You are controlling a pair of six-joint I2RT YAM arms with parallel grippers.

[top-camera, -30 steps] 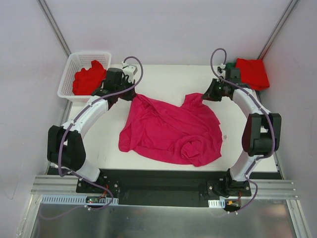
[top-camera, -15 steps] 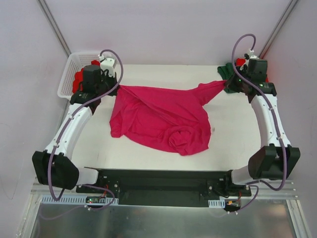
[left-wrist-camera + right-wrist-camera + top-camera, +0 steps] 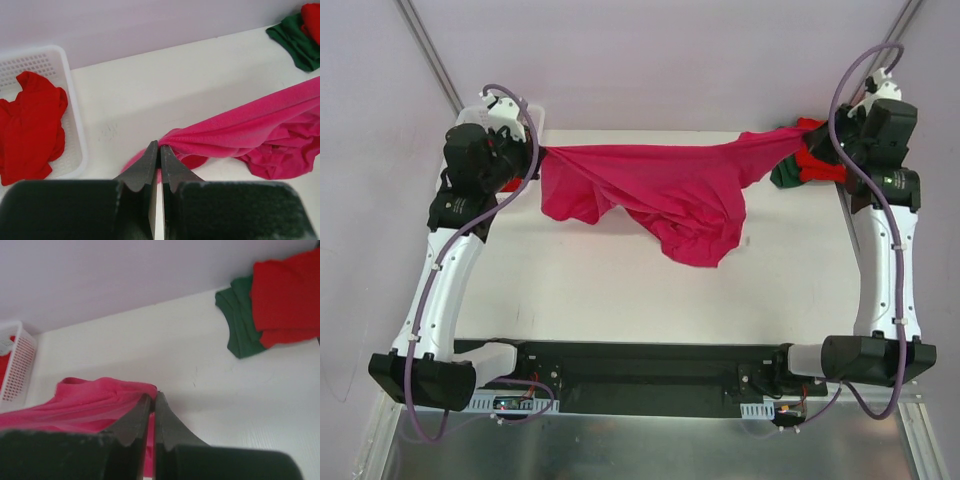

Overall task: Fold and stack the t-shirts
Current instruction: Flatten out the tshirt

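Top external: left hand point(image 3: 159, 150) and right hand point(image 3: 152, 399) are each pinching one end of the magenta-pink t-shirt point(image 3: 670, 190), holding it stretched across the far counter point(image 3: 620, 290), its middle drooping.

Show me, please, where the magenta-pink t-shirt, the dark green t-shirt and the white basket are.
magenta-pink t-shirt point(image 3: 670, 185): top view, middle of the stretched cloth.
dark green t-shirt point(image 3: 240, 320): right wrist view, its visible left part.
white lattice basket point(image 3: 75, 120): left wrist view, its right wall.
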